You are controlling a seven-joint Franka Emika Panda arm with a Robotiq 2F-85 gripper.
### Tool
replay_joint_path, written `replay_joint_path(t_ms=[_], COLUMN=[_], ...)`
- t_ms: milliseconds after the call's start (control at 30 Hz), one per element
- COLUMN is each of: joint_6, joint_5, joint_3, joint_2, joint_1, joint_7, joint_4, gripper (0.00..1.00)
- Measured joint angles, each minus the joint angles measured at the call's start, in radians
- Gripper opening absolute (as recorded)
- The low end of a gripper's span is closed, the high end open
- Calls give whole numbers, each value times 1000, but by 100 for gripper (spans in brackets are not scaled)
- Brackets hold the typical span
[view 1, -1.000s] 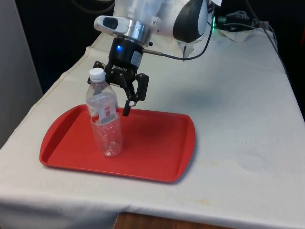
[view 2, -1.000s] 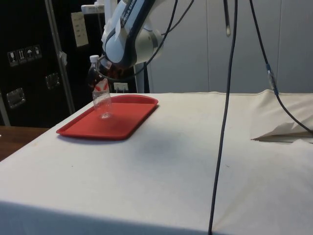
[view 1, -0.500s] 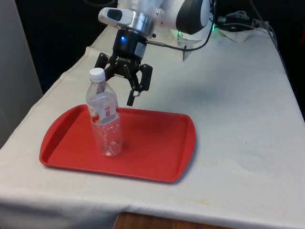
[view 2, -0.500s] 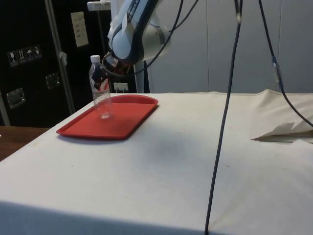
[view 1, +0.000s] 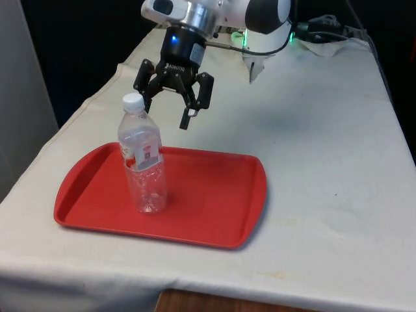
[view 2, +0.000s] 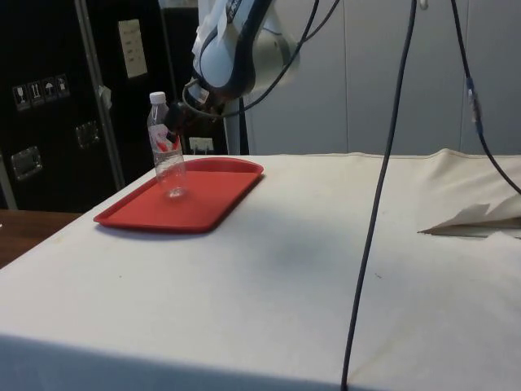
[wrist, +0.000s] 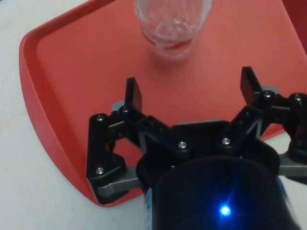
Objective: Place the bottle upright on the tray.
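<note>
One clear plastic bottle (view 1: pixel 143 159) is standing upright on the red tray (view 1: pixel 208 208), toward the front view's left side of it, white cap on top and a red label around its middle. It is looking empty, so I am judging it light, thin-walled and easy to tip or dent; the firmer shoulder above the label is seeming the safest place to take hold. Beyond and above it, the gripper (view 1: pixel 170 112) is hanging with its fingers (wrist: pixel 134 93) spread wide, holding nothing and clear of the cap
</note>
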State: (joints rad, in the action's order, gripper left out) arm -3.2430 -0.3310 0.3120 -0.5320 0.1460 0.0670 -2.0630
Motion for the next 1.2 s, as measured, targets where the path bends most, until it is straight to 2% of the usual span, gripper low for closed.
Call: replay_joint_path(t_ms=[533, 700, 900, 1200], joint_6=[-19, -18, 38, 106], joint_5=[0, 0, 1, 1], joint_3=[0, 1, 10, 14], joint_2=[90, 115, 165, 202], joint_1=[10, 11, 12, 12], joint_7=[2, 9, 29, 38], joint_4=[-107, -118, -114, -106], gripper=[100, 100, 100, 100])
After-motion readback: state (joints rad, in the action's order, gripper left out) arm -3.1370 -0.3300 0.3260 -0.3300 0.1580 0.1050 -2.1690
